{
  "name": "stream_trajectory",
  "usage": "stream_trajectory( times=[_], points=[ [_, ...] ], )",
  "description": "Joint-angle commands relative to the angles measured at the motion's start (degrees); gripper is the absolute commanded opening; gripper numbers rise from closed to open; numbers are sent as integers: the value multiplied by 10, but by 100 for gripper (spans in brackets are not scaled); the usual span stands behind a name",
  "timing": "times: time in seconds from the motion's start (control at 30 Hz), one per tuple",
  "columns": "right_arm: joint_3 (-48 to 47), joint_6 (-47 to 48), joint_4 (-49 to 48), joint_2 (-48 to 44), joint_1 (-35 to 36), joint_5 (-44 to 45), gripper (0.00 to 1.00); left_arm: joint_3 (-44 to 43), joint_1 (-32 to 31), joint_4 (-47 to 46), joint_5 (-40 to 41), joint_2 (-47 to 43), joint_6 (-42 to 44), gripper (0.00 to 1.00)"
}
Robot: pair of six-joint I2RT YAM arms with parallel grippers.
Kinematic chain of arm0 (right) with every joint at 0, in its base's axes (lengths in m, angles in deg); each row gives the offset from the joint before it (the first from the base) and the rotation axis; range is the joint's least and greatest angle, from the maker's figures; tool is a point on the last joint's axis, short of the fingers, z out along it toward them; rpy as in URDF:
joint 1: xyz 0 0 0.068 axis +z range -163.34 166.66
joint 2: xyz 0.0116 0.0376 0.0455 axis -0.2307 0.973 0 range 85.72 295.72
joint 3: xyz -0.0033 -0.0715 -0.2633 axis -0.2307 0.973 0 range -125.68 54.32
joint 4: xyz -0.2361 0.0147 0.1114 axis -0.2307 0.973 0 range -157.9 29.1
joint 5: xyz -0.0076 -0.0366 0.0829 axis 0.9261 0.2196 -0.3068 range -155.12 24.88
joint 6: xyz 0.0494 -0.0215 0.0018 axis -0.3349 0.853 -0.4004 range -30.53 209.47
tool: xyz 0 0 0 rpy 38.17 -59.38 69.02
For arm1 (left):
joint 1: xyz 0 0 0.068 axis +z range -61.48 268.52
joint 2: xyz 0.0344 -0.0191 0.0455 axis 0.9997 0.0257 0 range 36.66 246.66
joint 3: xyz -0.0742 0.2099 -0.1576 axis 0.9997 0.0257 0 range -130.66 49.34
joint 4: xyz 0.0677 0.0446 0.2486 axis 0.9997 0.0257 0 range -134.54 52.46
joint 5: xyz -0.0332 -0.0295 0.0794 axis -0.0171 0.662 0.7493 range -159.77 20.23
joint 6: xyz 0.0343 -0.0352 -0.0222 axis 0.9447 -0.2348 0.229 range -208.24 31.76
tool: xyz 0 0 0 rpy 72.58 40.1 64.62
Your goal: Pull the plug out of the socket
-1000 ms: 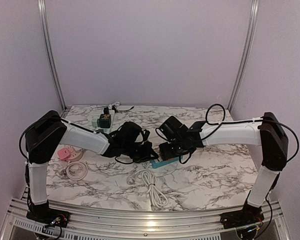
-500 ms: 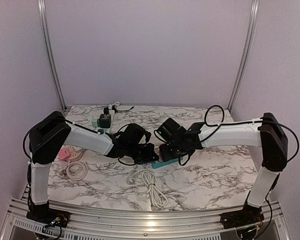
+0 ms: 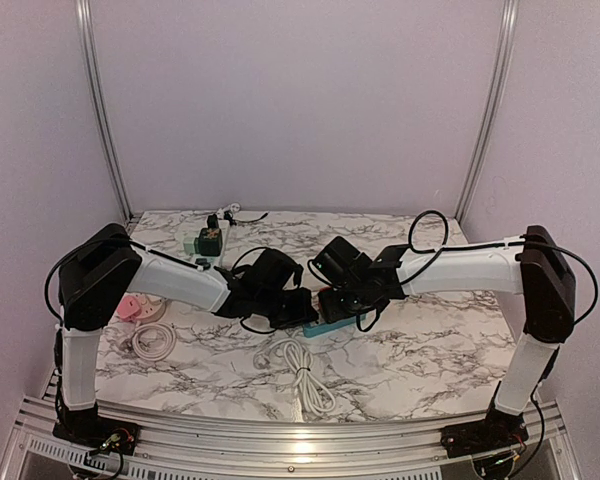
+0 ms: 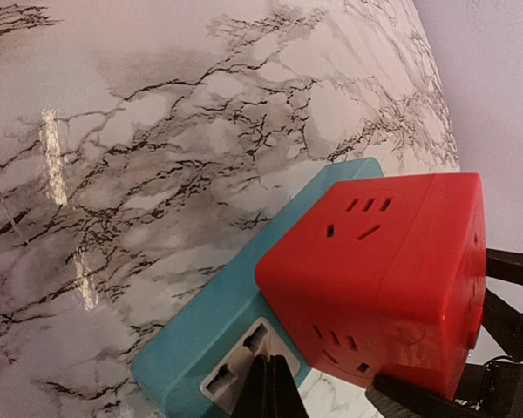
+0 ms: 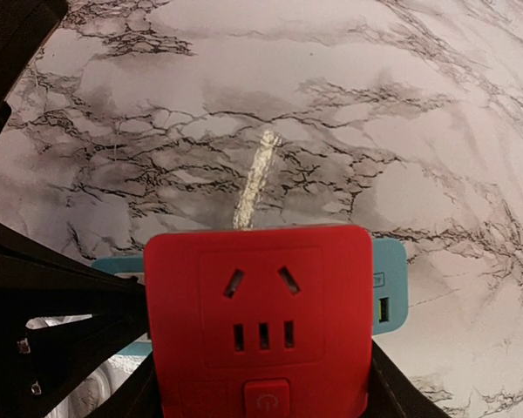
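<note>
The marble worktop [image 3: 430, 350] carries the blue socket block [image 4: 218, 322], which lies under the left jaws; these are pressed together, tip on its end, seemingly pinning it. The red plug [image 5: 260, 305] sits between the right jaws, fully seated in the block; whether they pinch it I cannot tell. The pull is not yet done
</note>
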Motion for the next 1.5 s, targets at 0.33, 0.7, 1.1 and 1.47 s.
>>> stream_trajectory(
  times=[0.33, 0.7, 1.1, 1.47],
  points=[
    [-42, -8, -4, -47, 8, 32, 44, 27, -3, 118, 87, 25, -6, 0],
    [-46, -5, 14, -63, -1, 54, 44, 19, -6, 119, 86, 19, 1, 0],
    [33, -19, -60, -162, -107, 33, 40, -55, -7, 131, 72, -34, 48, 0],
    [128, -42, -275, -198, -314, -176, 41, -50, -8, 161, 73, -121, 85, 0]
  ],
)
